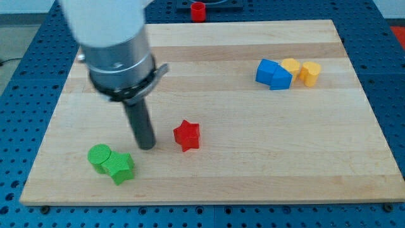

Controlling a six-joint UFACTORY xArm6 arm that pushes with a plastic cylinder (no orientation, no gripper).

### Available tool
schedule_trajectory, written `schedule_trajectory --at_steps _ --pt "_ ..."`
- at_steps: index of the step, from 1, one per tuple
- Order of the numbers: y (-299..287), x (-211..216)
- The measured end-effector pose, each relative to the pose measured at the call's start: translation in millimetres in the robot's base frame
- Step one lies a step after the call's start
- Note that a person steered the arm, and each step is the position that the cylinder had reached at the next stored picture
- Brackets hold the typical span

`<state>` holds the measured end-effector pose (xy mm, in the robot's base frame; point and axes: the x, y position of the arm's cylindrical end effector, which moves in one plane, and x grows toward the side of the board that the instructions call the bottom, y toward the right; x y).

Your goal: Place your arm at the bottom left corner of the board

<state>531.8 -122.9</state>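
Observation:
My tip (147, 147) rests on the wooden board (253, 171) in its lower left part, under the big white and grey arm. It stands just above and to the right of a green round block (99, 156) and a green star block (120, 168), which touch each other. A red star block (186, 135) lies a short way to the tip's right. The tip touches none of them. The board's bottom left corner (25, 200) is well to the tip's lower left.
At the upper right, two blue blocks and two yellow blocks sit clustered together. A red cylinder (199, 11) stands off the board at the view's top. Blue perforated table surrounds the board.

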Motion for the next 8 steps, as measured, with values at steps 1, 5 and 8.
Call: schedule_trajectory --at_steps 1,5,8 --pt "0 -28" --pt "-17 -52" --pt "-65 -22"
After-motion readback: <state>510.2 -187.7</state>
